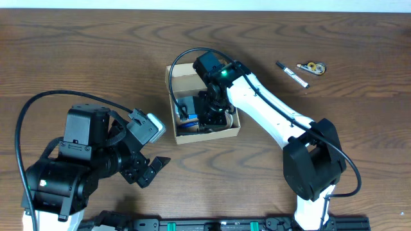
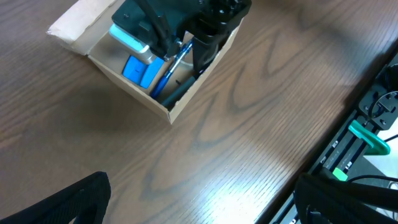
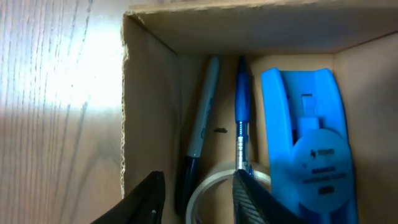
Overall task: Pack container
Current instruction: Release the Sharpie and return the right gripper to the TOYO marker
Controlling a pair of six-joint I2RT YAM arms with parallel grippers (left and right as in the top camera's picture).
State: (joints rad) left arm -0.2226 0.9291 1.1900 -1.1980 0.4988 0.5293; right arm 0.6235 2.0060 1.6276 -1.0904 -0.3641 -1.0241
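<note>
Reaching down into the container [image 1: 209, 135] with the right pincer [image 3: 198, 182]: jaws partly open, clamped on nothing. From the wrist view, directly under and between the fingers [image 3: 144, 200], a clear tape roll [image 3: 198, 198], its rim hidden on one side behind the right-hand finger. Impossible to judge any contact with the roll. Just ahead of the fingertips, lying lengthwise on the box floor: a grey marker [image 3: 202, 118] and, right beside it, a blue pen [image 3: 241, 118]. Further to the right of this pincer, a blue tape dispenser [image 3: 311, 149] close against the side wall. Around the pincer on every side, tan cardboard walls, with the flap lid [image 2: 74, 22] folded back and open.

Held over bare bench [image 1: 77, 58] with the left pincer [image 1: 156, 171]: spread wide, gripping nothing. Container ahead of this pincer and off to its left, near but not touching.

Well away from both pincers, out on the bench beyond the right arm: a white marker with a black cap and, just beside it, a small yellowish item [image 1: 313, 67], too small to identify.
</note>
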